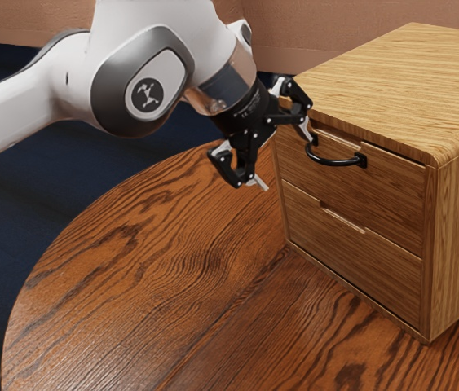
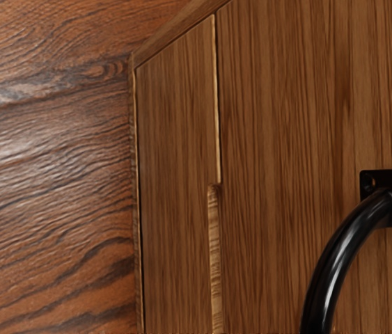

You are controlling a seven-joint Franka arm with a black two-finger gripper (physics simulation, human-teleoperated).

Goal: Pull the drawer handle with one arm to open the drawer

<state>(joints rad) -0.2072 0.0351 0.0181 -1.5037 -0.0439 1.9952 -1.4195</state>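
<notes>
The black two-finger gripper (image 1: 282, 159) has its fingers spread apart, just beside the near end of the black curved metal handle (image 1: 335, 160) (image 2: 340, 259). The handle is mounted on the upper drawer front (image 1: 380, 189) of the light oak cabinet (image 1: 408, 73), which stands on the round dark wooden table (image 1: 172, 269).

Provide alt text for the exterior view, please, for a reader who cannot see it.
The open black gripper of a white Franka arm hovers beside the black handle on the upper drawer of a light wooden cabinet on a dark round wooden table.
</notes>
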